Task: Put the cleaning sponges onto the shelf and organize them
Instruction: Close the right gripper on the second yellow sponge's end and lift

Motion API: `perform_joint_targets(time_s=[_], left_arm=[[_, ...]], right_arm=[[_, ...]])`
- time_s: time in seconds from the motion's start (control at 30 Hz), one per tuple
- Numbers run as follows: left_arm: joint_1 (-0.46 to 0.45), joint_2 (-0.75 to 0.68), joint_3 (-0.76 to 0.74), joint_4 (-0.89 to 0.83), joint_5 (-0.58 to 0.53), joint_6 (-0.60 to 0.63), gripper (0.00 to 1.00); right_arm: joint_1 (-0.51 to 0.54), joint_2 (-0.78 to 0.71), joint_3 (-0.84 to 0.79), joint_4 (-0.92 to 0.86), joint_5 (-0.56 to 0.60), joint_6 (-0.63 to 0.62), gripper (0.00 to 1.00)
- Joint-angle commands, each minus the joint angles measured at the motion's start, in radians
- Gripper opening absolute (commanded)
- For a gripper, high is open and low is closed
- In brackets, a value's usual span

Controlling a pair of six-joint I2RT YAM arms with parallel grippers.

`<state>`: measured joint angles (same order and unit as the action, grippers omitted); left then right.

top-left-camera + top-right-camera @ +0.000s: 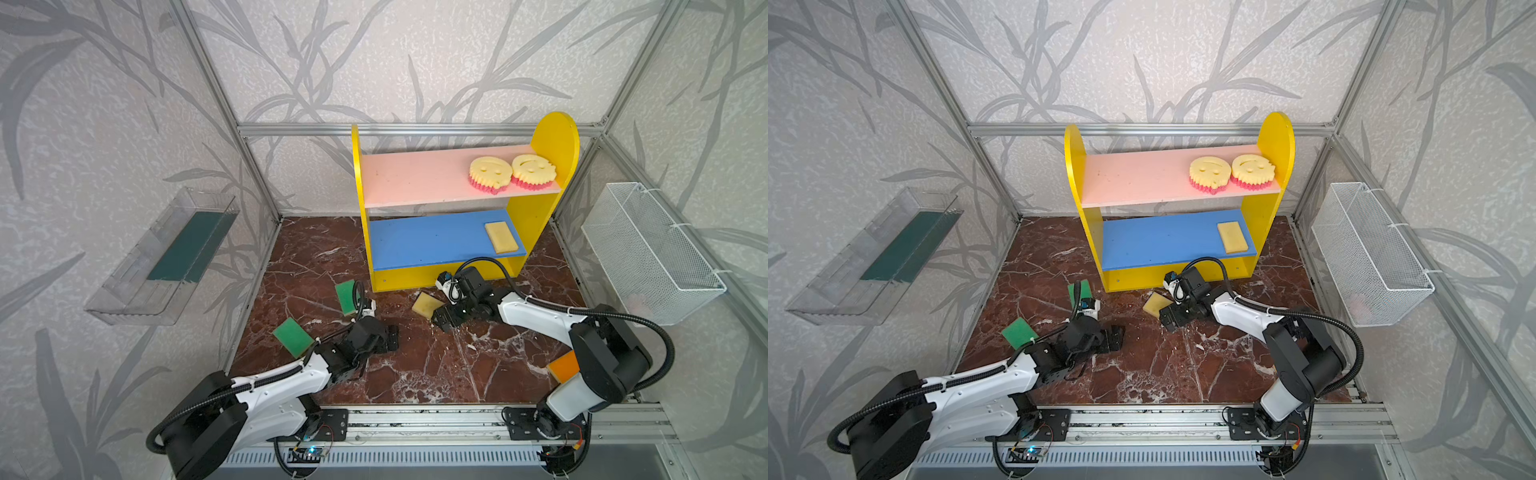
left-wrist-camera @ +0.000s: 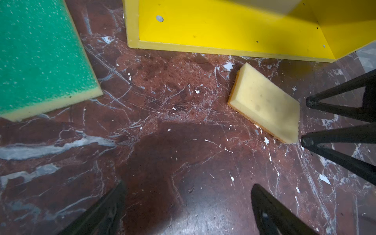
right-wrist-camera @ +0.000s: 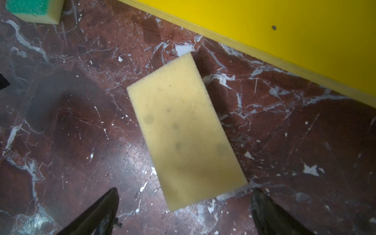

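Left pincer (image 1: 390, 337): spread and empty, low over the worktop (image 1: 415, 374).
Green sponges (image 1: 347, 296) (image 1: 293, 336): two on the worktop, one beside this pincer's wrist and one behind it.
Pale sponge (image 3: 183, 130): flat, just ahead of the right pincer and skewed to its fingers.
Right pincer (image 1: 441, 321): spread, holding nothing. It would do best to turn square to the sponge's long sides, drop astride it, and close gently, since foam likely squashes.
Shelf (image 1: 544, 232): just beyond the sponge. Lift clear of its base before reaching the blue board (image 1: 424, 241).

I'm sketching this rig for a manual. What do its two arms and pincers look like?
The left arm and right arm have white shells, black joints and black ribbed cable hoses. The left pincer and right pincer are black, with tapered, pointed fingers.
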<state>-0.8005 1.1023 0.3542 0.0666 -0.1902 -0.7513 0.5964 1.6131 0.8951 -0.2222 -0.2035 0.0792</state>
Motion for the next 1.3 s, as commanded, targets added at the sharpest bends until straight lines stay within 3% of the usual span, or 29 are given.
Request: perform_joint_targets(time_s=[0.0,0.33,0.73,1.03,1.27], left_arm=[[0.012,0.016,-0.001,0.025,0.009,0.013,0.97],[0.021,0.017,0.004,0.025,0.015,0.021,0.97],[0.026,-0.005,0.002,0.016,0.015,0.022,0.97],[0.029,-0.057,-0.017,-0.009,0.001,0.017,0.97],[0.029,-0.099,-0.015,-0.044,0.000,0.018,0.97]], right_arm=[[-0.009,0.027,0.047,0.013,0.004,-0.045,0.99],[0.004,0.088,0.036,0.023,-0.029,-0.059,0.99],[0.097,0.166,0.091,-0.055,0.136,-0.088,0.97],[0.109,0.128,0.091,-0.068,0.197,-0.061,0.77],[0.111,0.046,0.071,-0.075,0.164,-0.015,0.60]])
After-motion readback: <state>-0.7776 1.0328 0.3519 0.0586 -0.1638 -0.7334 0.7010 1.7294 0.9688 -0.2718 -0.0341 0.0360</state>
